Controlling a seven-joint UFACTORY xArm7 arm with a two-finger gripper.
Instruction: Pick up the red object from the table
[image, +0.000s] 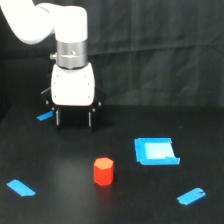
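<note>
Red-orange and chunky, the red object (103, 171) stands upright on the table (60, 160), near a blue tray-like piece (156, 151) on the exterior view's right. Well apart from it, toward the back, the gripper (74, 119) hangs with its two fingers (57, 118) spread wide, holding nothing. Blue tape strips (21, 187) dot the surface.

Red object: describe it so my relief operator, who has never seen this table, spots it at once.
Start at the black table below the white arm's end effector, whose fingers hang open. Just to the exterior view's left of the large blue square piece stands the red object, short and chunky. It is the only red thing and the only upright block; everything else nearby is flat and blue.
</note>
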